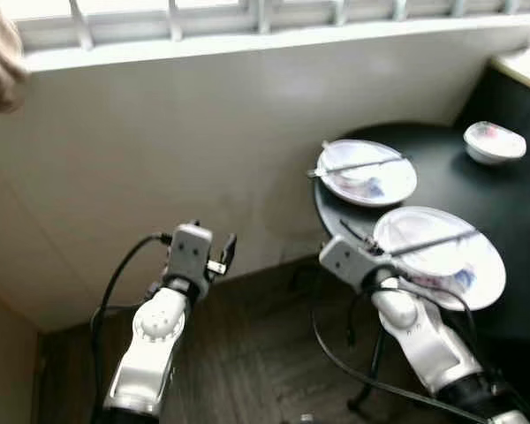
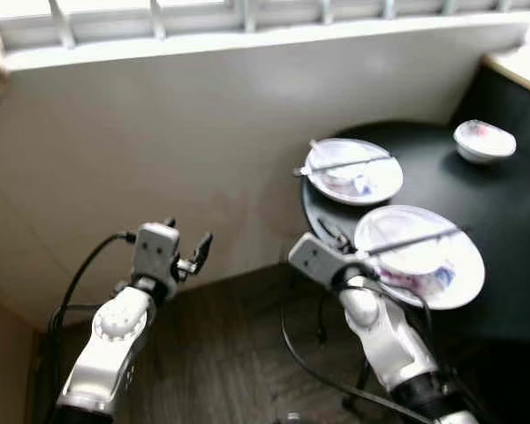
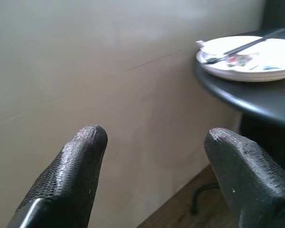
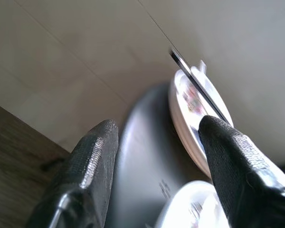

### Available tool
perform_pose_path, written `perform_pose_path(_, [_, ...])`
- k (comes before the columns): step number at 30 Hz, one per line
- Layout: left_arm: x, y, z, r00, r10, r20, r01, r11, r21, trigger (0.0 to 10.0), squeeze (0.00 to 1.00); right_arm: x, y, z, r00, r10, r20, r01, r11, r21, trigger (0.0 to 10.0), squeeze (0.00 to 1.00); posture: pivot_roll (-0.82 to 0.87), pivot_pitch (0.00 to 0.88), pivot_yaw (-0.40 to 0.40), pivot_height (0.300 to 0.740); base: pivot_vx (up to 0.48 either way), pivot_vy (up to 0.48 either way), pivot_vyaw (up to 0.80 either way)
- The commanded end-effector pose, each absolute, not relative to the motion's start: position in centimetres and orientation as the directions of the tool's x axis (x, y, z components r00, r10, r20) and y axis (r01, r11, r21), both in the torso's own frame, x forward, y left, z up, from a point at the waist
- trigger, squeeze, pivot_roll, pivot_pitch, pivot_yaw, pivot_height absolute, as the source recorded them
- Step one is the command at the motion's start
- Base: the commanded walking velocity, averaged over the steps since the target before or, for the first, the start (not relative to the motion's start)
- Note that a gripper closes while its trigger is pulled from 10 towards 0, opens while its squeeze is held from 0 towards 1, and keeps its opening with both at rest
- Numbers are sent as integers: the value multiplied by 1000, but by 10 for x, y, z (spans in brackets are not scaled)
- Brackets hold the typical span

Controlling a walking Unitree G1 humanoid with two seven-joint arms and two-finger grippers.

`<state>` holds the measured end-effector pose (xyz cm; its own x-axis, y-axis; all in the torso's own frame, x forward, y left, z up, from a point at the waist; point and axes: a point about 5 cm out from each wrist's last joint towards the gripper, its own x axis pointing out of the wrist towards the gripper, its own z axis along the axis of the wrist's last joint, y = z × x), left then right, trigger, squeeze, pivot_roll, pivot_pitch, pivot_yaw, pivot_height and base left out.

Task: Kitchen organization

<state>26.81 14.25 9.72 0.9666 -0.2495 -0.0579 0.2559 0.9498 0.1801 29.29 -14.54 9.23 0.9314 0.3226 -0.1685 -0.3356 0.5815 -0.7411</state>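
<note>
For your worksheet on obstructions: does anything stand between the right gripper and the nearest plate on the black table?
Nothing visible does. The right gripper, fingers open, is at the edge of the black table beside the nearest plate. Chopsticks lie across that plate.

— What's the round surface (image 1: 477, 190) like?
— Black and matt, carrying glossy white plates (image 1: 442, 254) that look ceramic.
— And the floor (image 1: 256, 353)?
— Dark wood grain. The left end effector (image 3: 152, 161) has fingers (image 3: 69, 173) of finely textured black rubber.
</note>
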Motion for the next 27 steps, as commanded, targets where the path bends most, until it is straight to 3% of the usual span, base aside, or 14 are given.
perform_pose_path(1, [269,138,98,962,-266,-59,273,947,168,10000,0,292,-147,95,929,337,-154,-327,551,-768,10000,0,-61,0,-41,740,0,0,0])
perform_pose_path(13, [271,138,98,963,-264,-59,270,949,161,10000,0,290,-132,117,896,444,3,-319,648,-691,10000,0,-63,0,-41,740,0,0,0])
perform_pose_path(18, [272,138,98,962,-267,-60,273,949,158,10000,0,291,-141,104,903,406,-145,-379,589,-713,10000,0,-67,0,-40,740,0,0,0])
perform_pose_path(27, [272,140,98,961,-269,-63,276,949,154,10000,0,285,-150,106,902,359,-238,-406,521,-751,10000,0,-75,0,-37,740,0,0,0])
